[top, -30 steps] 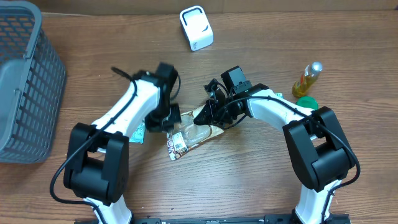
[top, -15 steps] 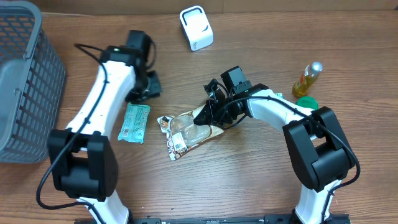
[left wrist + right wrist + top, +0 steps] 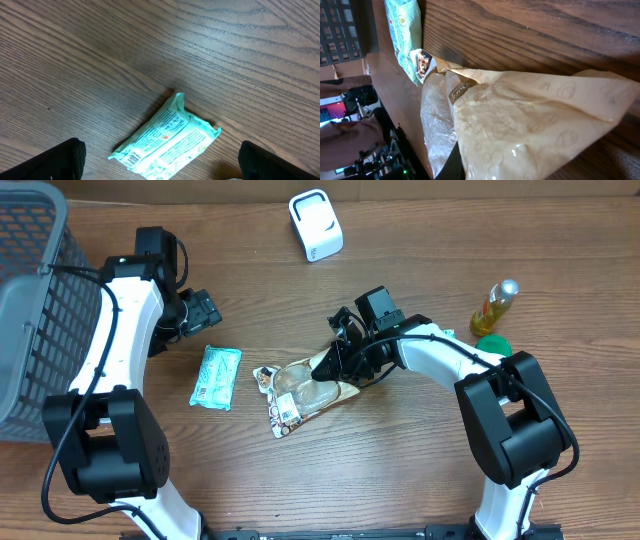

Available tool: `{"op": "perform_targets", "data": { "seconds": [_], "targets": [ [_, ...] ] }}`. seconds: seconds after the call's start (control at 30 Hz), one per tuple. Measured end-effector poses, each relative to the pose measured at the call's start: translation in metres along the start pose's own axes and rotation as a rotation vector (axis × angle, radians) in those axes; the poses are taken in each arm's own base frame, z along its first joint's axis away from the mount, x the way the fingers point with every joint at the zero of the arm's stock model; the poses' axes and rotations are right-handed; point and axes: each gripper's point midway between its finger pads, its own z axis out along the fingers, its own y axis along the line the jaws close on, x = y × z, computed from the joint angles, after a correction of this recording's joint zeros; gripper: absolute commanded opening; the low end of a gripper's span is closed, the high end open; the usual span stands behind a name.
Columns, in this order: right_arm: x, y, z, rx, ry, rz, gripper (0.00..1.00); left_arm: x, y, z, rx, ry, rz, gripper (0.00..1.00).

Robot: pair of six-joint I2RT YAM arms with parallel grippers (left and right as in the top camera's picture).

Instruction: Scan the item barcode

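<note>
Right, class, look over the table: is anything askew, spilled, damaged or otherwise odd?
Nothing is spilled or visibly damaged. The tan snack bag lies crumpled and slanted mid-table, one end pinched in the right gripper. The green packet lies flat beside it, untouched.

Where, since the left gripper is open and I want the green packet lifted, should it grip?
Probably across the short width of the green packet, near its middle, with the left gripper coming straight down. It lies flat on the table, long and narrow, with bare wood along both long sides; its crimped ends look too thin to pinch.
</note>
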Motion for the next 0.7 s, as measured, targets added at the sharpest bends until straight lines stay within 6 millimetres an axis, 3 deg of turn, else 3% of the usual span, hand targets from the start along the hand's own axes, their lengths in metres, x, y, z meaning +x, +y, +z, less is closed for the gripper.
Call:
{"op": "perform_targets", "data": {
  "seconds": [0.7],
  "targets": [
    [-0.0018,0.0029,-0.0033,0.004,-0.008,-0.011,0.04,0.0000,0.0000,0.0000,0.000,0.000,0.000,1.00]
  ]
}}
